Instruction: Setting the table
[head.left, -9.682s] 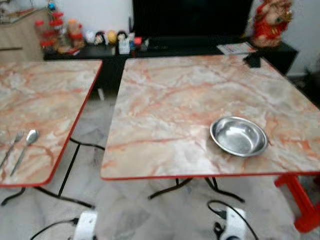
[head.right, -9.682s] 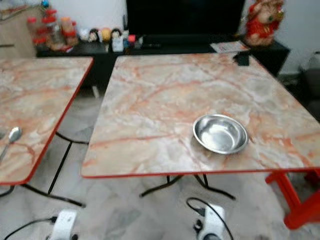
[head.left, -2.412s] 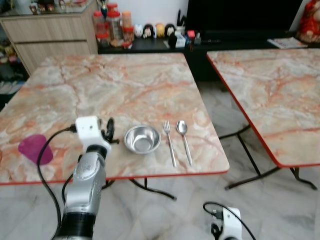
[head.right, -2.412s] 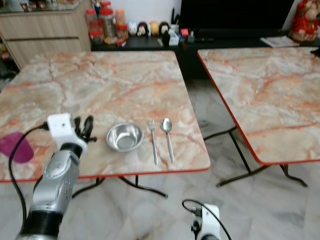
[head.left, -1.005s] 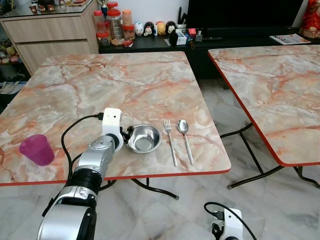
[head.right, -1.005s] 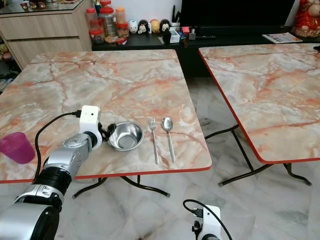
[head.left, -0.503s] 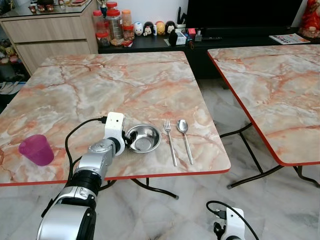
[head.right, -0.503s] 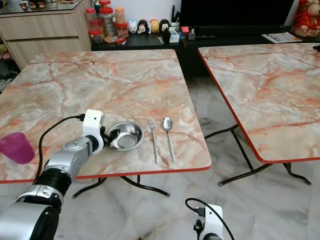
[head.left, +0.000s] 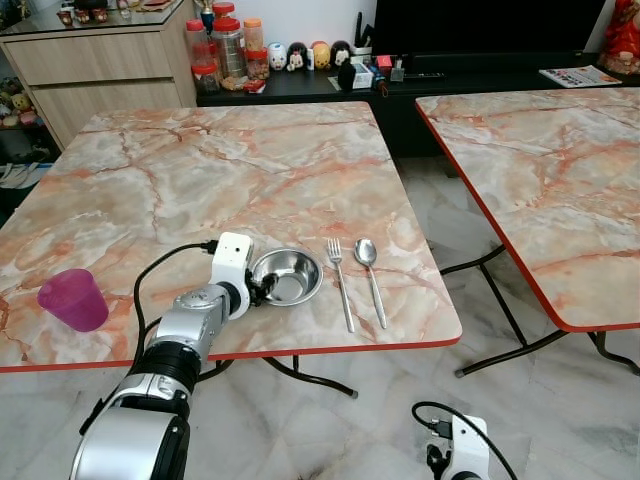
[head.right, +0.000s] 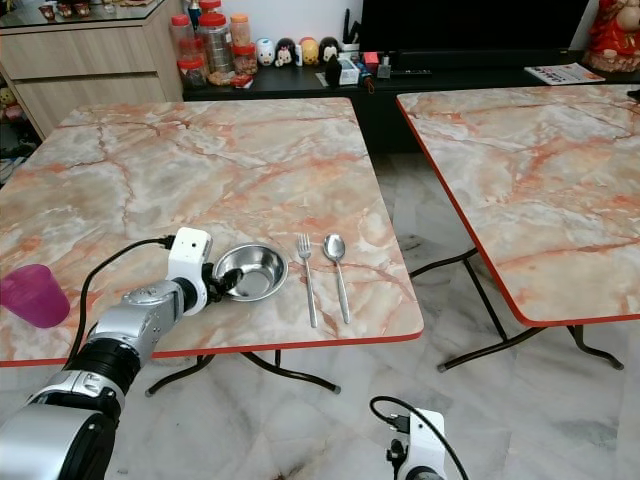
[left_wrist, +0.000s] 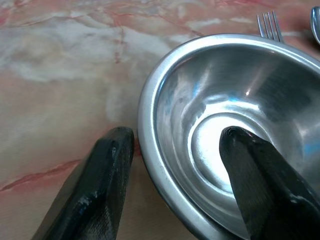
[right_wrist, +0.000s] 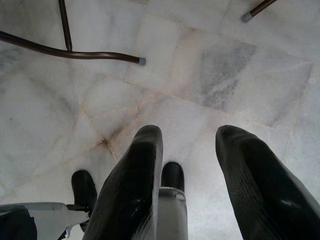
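**Left gripper straddles the bowl's rim**

The left gripper (left_wrist: 175, 145) has its fingers parted narrowly, one finger (left_wrist: 255, 180) inside the steel bowl (head.left: 287, 277) and the other outside on the marble table (head.left: 200, 170), with the rim between them; they do not look clamped yet. The bowl sits right at the fingertips, near the table's front edge.

The likely trouble: the rim is thin, curved and polished, so a squeeze may slip off it, or tip or shove the bowl away. Just beyond the bowl lie the fork (head.left: 340, 283) and then the spoon (head.left: 370, 278); a skidding bowl would knock them askew. Well behind the wrist, on the opposite side, a purple cup (head.left: 73, 299) stands clear of the work.

The right gripper (right_wrist: 187, 165) hangs idle over the floor, fingers apart.
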